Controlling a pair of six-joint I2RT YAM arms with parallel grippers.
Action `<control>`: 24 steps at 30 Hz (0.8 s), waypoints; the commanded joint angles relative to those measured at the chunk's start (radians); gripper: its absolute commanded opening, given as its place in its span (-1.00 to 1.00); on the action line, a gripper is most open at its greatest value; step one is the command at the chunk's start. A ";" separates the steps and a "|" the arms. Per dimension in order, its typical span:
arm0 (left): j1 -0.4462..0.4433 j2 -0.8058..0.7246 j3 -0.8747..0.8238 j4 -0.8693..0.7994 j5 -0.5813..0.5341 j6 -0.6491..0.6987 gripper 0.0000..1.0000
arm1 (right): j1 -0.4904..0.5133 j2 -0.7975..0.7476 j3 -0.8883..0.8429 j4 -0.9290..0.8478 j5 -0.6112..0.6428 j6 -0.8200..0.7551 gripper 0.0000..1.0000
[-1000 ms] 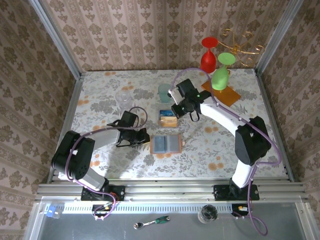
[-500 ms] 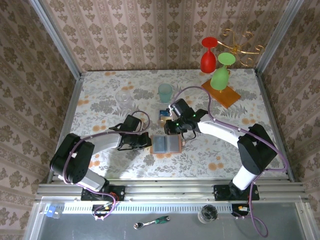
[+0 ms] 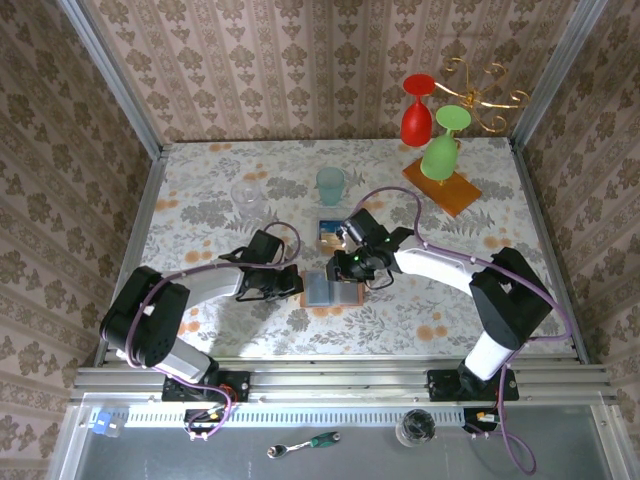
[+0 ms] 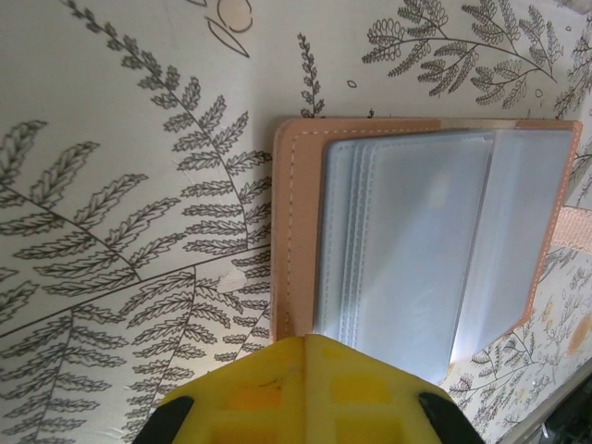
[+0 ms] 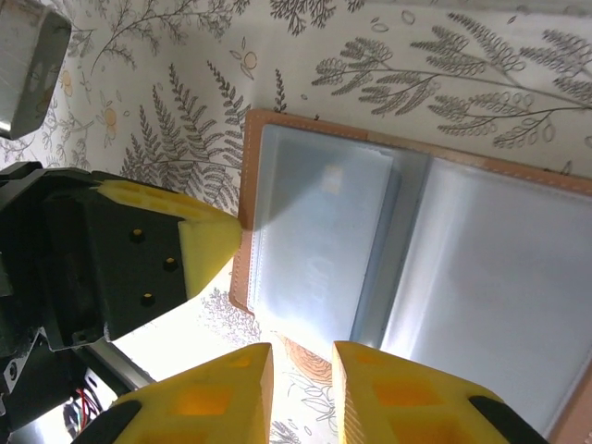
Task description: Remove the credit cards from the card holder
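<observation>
The card holder [image 3: 322, 293] lies open on the bench, its long axis running left to right. The closed left tool [image 4: 305, 344] meets its left edge. The right tool [image 5: 302, 361], jaws slightly parted, hovers just above the pockets.

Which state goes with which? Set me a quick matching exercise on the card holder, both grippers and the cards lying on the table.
Things:
1. card holder
2. left gripper
3. right gripper
4. credit cards

States:
A. jaws slightly apart, above the holder
B. stacked on the table, beyond the holder
C. lying open, pockets up
D. shut, tip at the holder's edge

Pairs: 1-C, 2-D, 3-A, 4-B
</observation>
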 commanded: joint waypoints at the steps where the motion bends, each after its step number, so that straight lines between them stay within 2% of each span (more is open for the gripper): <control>1: -0.003 0.023 0.018 -0.008 0.004 0.002 -0.99 | 0.013 0.024 -0.013 0.023 -0.029 0.028 -0.54; 3: -0.003 0.027 0.021 -0.011 0.005 0.002 -0.99 | 0.018 0.030 -0.014 0.030 -0.035 0.029 -0.61; 13: -0.004 0.040 0.017 -0.005 0.009 0.002 -1.00 | 0.032 0.065 -0.011 0.075 -0.054 0.060 -0.61; 24: -0.004 0.036 0.003 -0.018 0.003 0.001 -1.00 | 0.046 0.135 0.016 0.117 -0.075 0.096 -0.39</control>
